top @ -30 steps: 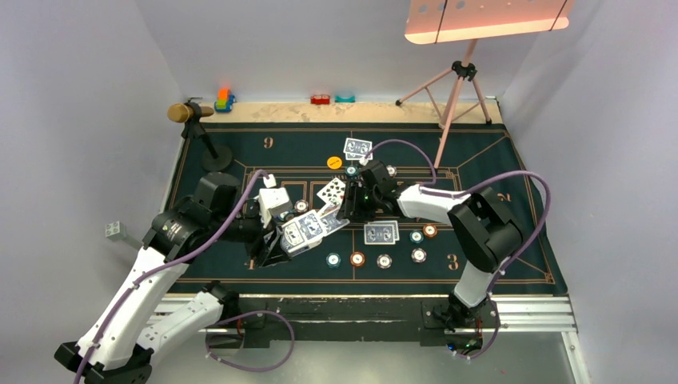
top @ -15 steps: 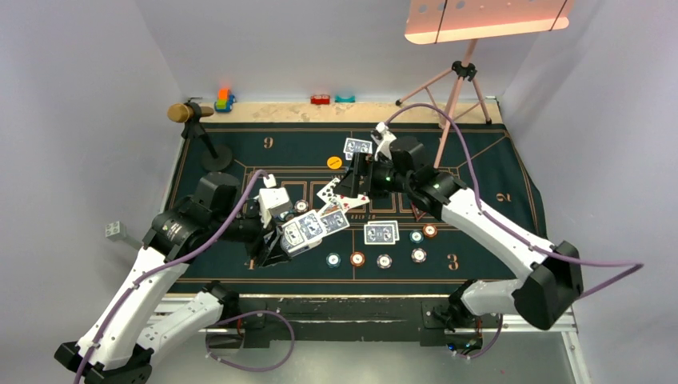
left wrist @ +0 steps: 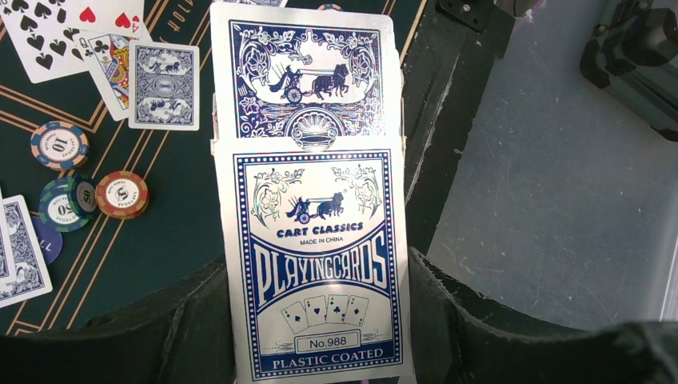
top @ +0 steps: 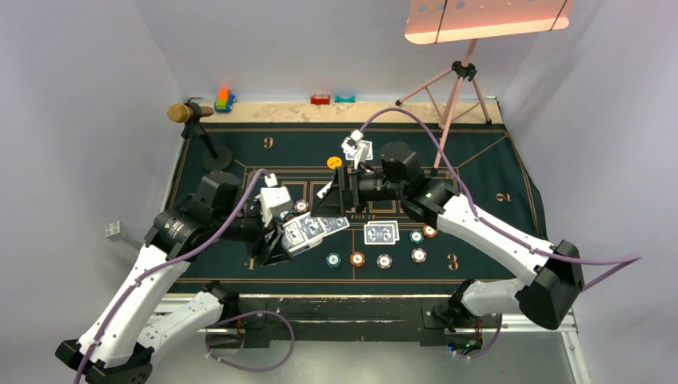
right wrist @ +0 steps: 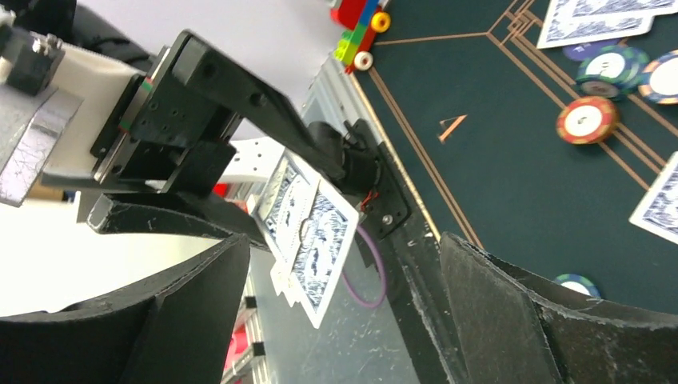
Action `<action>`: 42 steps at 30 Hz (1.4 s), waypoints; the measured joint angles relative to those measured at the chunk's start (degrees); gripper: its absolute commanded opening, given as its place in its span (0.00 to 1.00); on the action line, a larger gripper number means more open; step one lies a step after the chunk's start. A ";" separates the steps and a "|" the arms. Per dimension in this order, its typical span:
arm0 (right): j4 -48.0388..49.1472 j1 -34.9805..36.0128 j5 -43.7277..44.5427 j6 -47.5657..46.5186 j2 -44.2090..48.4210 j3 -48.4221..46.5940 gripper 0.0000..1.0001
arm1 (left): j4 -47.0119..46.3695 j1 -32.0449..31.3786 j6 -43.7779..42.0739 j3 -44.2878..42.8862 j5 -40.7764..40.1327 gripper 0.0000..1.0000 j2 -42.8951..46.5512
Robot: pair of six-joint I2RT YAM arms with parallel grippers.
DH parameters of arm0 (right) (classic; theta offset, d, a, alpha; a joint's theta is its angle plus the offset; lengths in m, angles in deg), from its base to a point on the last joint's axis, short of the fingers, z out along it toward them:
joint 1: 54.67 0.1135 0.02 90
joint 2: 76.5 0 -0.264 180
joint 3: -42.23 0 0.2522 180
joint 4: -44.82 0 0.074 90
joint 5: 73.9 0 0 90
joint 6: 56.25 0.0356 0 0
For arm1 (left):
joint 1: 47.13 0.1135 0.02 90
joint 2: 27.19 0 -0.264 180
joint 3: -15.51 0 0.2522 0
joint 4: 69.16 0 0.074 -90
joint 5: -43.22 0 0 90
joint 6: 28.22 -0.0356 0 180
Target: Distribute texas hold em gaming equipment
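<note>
My left gripper (left wrist: 317, 324) is shut on a blue-and-white pack of playing cards (left wrist: 316, 264), with one blue-backed card (left wrist: 304, 76) sticking out of its top. From above, the pack (top: 306, 232) hangs over the mat's near left. My right gripper (top: 336, 194) points left at it, jaws open and apart from it. In the right wrist view the gripper (right wrist: 344, 320) holds nothing, and the pack (right wrist: 308, 232) is ahead. A face-down pair (top: 381, 232), face-up cards (left wrist: 48, 32), chips (top: 357, 258) and a yellow disc (top: 335, 162) lie on the mat.
The dark green mat (top: 496, 160) covers the table. A microphone stand (top: 214, 156) is at the back left and a pink music stand (top: 456, 80) at the back right. Small toys (top: 225, 100) line the far edge. More chips (top: 419, 255) lie at the near right.
The right arm's elbow rose and swung right, and its gripper turned left toward the pack as its jaws widened. The left arm and pack stayed still.
</note>
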 measured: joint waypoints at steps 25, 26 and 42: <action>-1.31 4.44 -1.31 0.50 -4.46 -0.37 0.48 | -0.76 0.00 0.00 0.00 0.00 0.21 -0.66; -1.57 4.44 -1.29 0.50 -4.46 -0.37 0.47 | -0.74 0.00 0.00 0.00 -0.02 0.21 -0.66; -4.20 1.49 -1.05 0.26 -1.44 -0.37 0.28 | -0.33 0.00 0.00 0.00 -0.09 0.21 -0.66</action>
